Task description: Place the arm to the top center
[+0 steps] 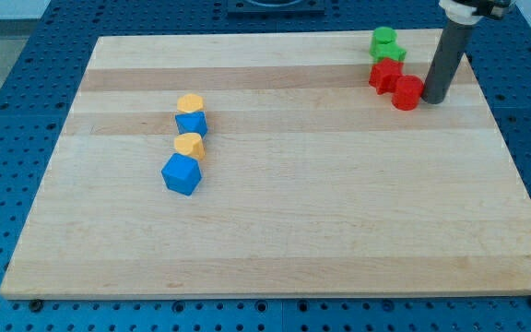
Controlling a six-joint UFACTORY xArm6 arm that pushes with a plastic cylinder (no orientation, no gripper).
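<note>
My tip [433, 100] rests on the wooden board [275, 231] near its top right corner. It stands just right of a red cylinder [407, 92], touching or nearly touching it. A red star-shaped block [385, 75] lies left of that cylinder. Two green blocks [384, 39] [392, 53] sit above the red ones, close to the board's top edge. The dark rod [450, 55] rises from the tip toward the view's top right.
At the left centre a column of blocks stands: a yellow block [190, 102], a blue block [192, 122], a yellow block [189, 144] and a larger blue block [181, 174]. A blue perforated table [7, 111] surrounds the board.
</note>
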